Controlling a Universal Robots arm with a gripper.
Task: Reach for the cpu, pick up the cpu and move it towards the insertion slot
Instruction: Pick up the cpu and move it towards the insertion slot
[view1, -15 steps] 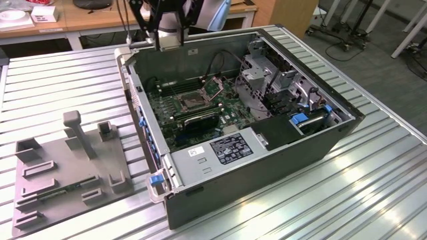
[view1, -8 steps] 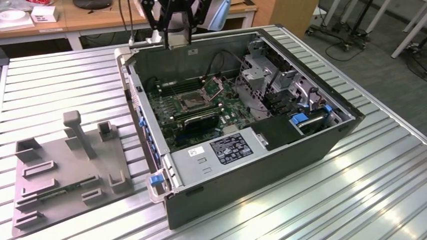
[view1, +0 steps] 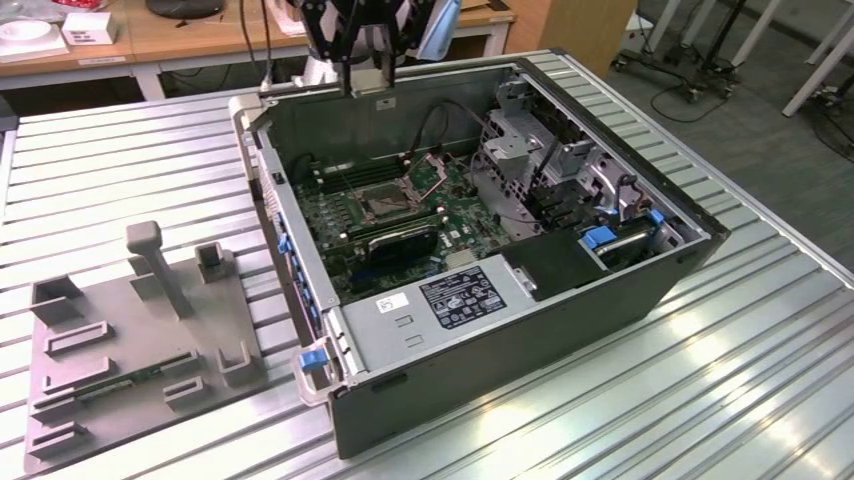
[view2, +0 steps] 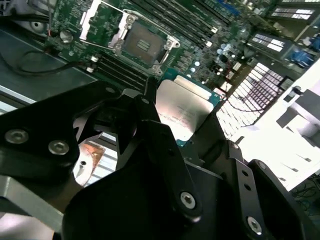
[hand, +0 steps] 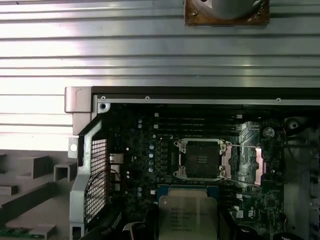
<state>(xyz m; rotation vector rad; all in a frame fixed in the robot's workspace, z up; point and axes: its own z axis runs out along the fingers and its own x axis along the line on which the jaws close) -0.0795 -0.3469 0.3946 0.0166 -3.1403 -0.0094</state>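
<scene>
Second wrist view: my jaws grip the cpu (view2: 187, 107) by its edges.
Insertion slot (view2: 142, 44) lies at eleven o'clock; any tilt risks dropping it onto the motherboard (view2: 210, 35).

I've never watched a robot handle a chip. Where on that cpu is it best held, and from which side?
By two opposite edges, coming from above its flat face. The cpu is a thin square plate with a silvery top, so only its rim offers purchase. In the second wrist view the tool already grips it that way, above the motherboard, near the open insertion slot.
</scene>
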